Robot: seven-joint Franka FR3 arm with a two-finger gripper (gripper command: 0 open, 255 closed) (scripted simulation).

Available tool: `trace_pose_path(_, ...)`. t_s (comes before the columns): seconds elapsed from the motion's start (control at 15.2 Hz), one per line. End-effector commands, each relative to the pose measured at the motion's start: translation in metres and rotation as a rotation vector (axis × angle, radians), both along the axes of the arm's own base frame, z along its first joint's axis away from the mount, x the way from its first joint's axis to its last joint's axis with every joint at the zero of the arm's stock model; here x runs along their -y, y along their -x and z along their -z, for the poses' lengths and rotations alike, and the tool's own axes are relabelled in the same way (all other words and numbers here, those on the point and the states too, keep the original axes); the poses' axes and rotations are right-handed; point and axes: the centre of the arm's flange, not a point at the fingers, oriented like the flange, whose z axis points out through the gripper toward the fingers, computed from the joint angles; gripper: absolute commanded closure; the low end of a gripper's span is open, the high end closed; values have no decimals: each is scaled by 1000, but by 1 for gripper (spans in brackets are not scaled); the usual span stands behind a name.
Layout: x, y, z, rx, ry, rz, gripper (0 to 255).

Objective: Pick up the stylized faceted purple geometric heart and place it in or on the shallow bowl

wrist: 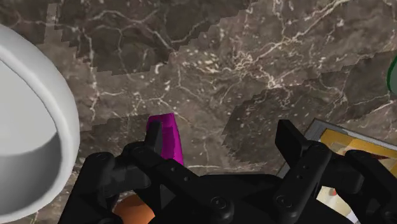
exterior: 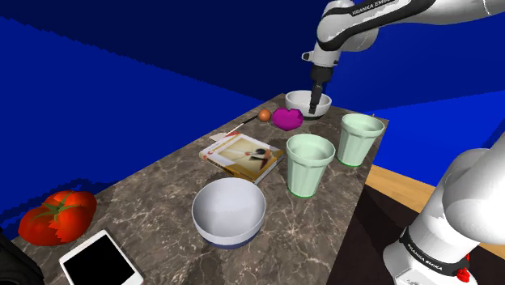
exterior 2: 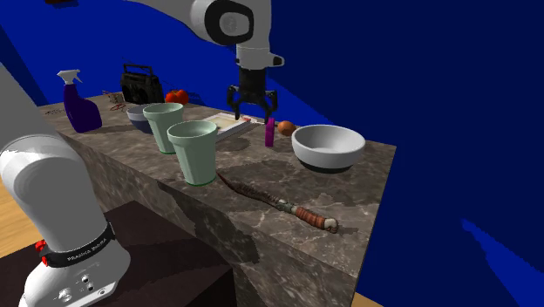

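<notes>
The purple faceted heart (exterior: 287, 118) stands on edge on the dark marble counter, near its far end in the shoulder view. In the second exterior view the heart (exterior 2: 270, 132) shows as a thin upright slab. The shallow white bowl (exterior: 308, 103) sits just beyond it; in the second exterior view this bowl (exterior 2: 328, 146) stands close to the counter's corner. My gripper (exterior 2: 251, 115) hangs open, a little above the counter beside the heart. In the wrist view the heart (wrist: 167, 143) stands right by one fingertip (wrist: 153, 135), untouched, with the bowl (wrist: 32, 127) to the outside of that finger.
Two pale green cups (exterior: 310, 164) (exterior: 360, 139) stand along the counter edge. A book (exterior: 243, 155), a deeper white bowl (exterior: 229, 210), a tomato (exterior: 57, 217) and a tablet (exterior: 101, 261) lie nearer. A small orange ball (exterior: 265, 115) sits by the heart. A sheathed knife (exterior 2: 279, 205) lies near the edge.
</notes>
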Motion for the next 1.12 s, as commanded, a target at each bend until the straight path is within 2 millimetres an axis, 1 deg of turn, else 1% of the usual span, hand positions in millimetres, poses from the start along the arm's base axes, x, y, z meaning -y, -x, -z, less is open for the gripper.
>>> trace_pose_path(0.0, 2, -23, 7, 23, -11, -49, 0)
trace_pose_path(0.2, 8, -58, 14, 57, -27, -117, 0)
trace_pose_path(0.26, 10, -67, 16, 65, -31, -134, 0)
trace_pose_path(0.73, 4, -69, 53, 65, -31, -134, 0)
trace_pose_path(0.79, 4, -69, 56, 65, -31, -134, 0)
trace_pose_path(1.06, 4, -69, 56, 65, -31, -134, 0)
